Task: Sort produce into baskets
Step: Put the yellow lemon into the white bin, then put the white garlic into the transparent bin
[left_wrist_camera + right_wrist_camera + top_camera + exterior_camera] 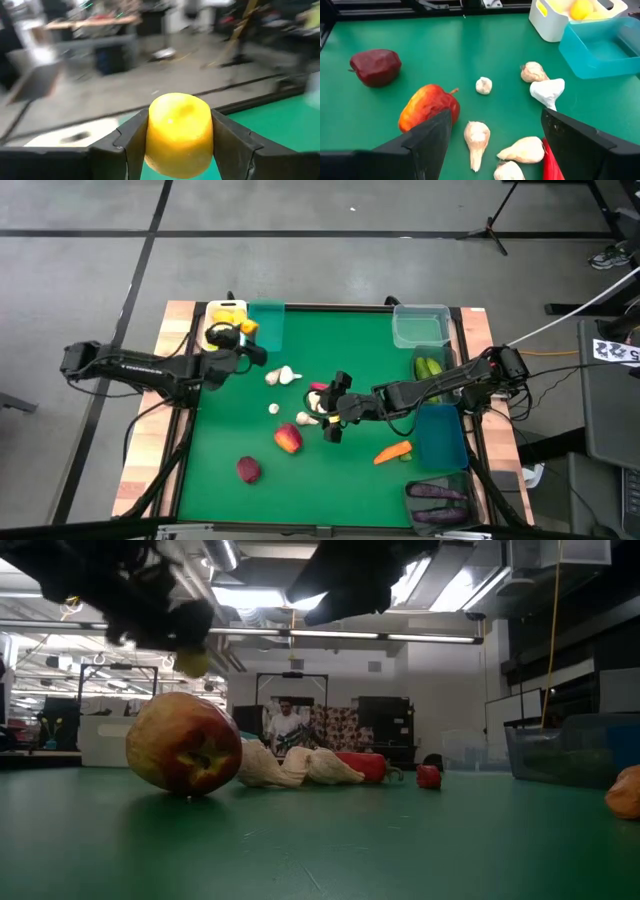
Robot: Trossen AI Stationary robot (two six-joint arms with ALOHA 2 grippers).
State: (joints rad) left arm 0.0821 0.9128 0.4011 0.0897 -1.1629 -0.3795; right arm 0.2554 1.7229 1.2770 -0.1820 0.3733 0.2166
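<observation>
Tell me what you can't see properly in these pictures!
- Room behind the lemon in the left hand: blurred, left wrist view.
- Red chili: cut off by the edge and the right hand's finger, right wrist view.
- Blue basket's inside: partly covered by the right arm, high view.

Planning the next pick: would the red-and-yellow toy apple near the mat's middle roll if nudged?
Probably. The round red-and-yellow toy apple lies on its side, stem end facing away in the low view, on the smooth green mat, so little would stop it. It looks rigid, probably light.
</observation>
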